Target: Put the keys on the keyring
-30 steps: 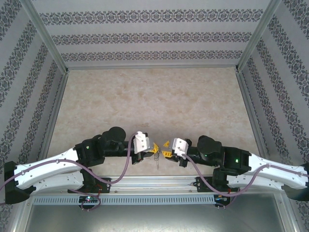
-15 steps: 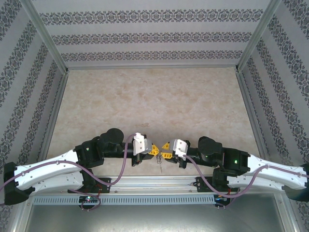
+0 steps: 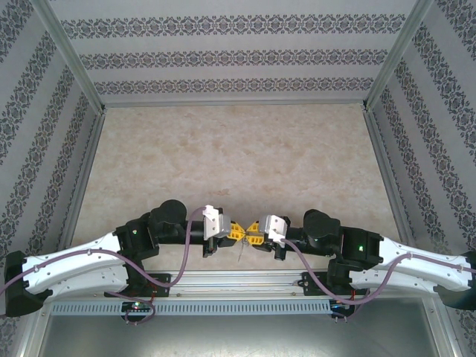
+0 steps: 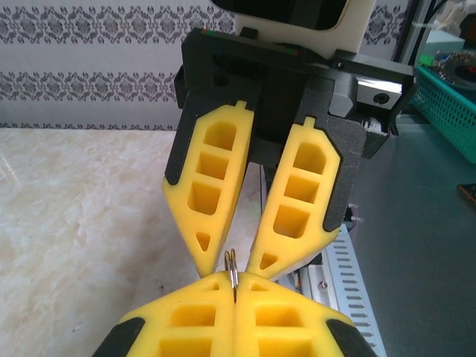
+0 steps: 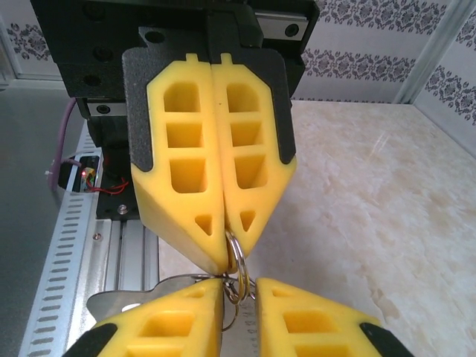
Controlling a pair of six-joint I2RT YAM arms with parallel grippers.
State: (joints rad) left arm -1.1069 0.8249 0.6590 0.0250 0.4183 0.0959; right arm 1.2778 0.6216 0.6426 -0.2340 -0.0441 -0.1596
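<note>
Left wrist view: left gripper (image 4: 234, 288) pinches the keyring (image 4: 231, 259) edge-on, right gripper (image 4: 233, 268) seemingly parted slightly around it; closing off-centre could twist the ring loose.

My right gripper (image 5: 239, 285) sits at the bottom edge, its two yellow fingers (image 5: 167, 323) set apart with the keyring (image 5: 242, 262) standing in the gap between them. Facing me from the left, the left gripper (image 5: 229, 251) has its yellow fingers pressed flat together, and their tips pinch the top of that thin metal ring. A flat silvery piece (image 5: 123, 301) shows just to the near side of my fingers; I cannot tell what it is. A slotted metal rail (image 5: 71, 245) runs along the near side. On the far side is the pale marble table (image 5: 372, 193), with a patterned wall (image 5: 357, 63) beyond it.
</note>
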